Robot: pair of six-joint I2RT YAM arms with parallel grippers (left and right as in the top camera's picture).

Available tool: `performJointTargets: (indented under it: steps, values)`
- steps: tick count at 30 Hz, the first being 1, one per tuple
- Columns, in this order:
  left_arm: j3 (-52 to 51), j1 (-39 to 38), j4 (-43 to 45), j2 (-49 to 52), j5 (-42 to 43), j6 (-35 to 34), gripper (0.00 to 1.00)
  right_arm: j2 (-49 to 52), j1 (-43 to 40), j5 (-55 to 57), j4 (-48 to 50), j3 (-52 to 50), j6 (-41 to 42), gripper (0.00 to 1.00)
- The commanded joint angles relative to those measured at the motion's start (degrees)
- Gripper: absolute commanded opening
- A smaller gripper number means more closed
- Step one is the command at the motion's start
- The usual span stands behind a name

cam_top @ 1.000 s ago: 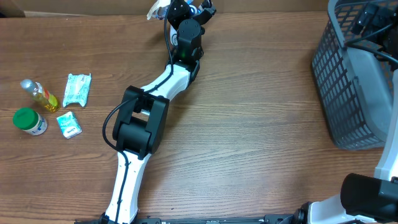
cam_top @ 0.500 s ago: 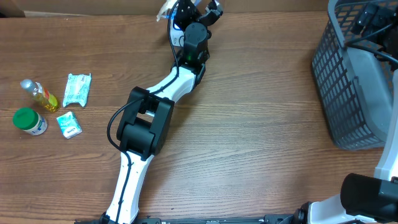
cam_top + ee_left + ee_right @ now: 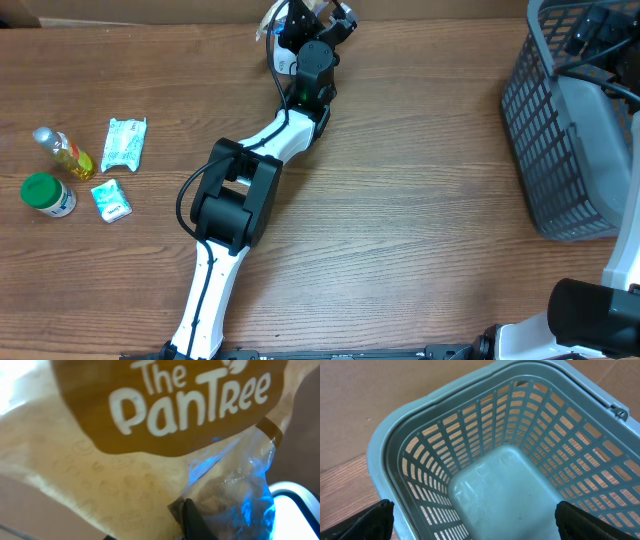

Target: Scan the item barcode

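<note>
Two arms: left arm [image 3: 282, 132] stretched across table [image 3: 420, 200], left fingers [image 3: 194, 521] pinching clear packet [image 3: 235, 485]; right fingers [image 3: 367, 522] wide over basket [image 3: 422, 457].

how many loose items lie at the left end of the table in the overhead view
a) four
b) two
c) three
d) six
a: four things lie there, a small bottle of yellow liquid, a green-lidded jar, a larger white-green packet and a smaller white-green packet.
</note>
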Motion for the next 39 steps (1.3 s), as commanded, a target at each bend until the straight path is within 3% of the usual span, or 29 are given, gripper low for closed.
performJointTargets:
  steps: [1, 5, 8, 16, 23, 26, 29, 32, 39]
  values:
    - [0.7, -0.1, 6.7, 1.0, -1.8, -1.8, 0.04, -0.5, 0.0, 0.5, 0.2, 1.0, 0.2, 1.0]
    - [0.7, -0.6, 24.9, 0.9, -6.1, -1.8, 0.04, -0.5, 0.0, 0.5, 0.2, 1.0, 0.2, 1.0]
    - [0.7, -1.1, 40.3, 0.7, -13.9, 0.2, 0.04, -0.5, 0.0, 0.6, 0.2, 1.0, 0.2, 1.0]
    - [0.7, -1.2, 40.3, -0.3, -30.6, 11.7, 0.05, -0.5, 0.0, 0.6, 0.2, 1.0, 0.2, 1.0]
    - [0.7, -1.2, 40.3, -2.7, -44.6, 15.1, 0.05, -0.5, 0.0, 0.6, 0.2, 1.0, 0.2, 1.0]
    - [0.7, -1.3, 40.3, -4.1, -52.5, 21.6, 0.04, -0.5, 0.0, 0.6, 0.2, 1.0, 0.2, 1.0]
    - [0.4, -1.8, 40.3, -4.3, -52.5, 34.9, 0.04, -0.5, 0.0, 0.6, 0.2, 1.0, 0.2, 1.0]
    - [0.4, -3.1, 40.3, -4.3, -52.5, 42.1, 0.05, -0.5, 0.0, 0.6, 0.2, 1.0, 0.2, 1.0]
    - [0.3, -5.2, 40.3, -5.4, -52.5, 44.0, 0.05, -0.5, 0.0, 0.6, 0.2, 1.0, 0.2, 1.0]
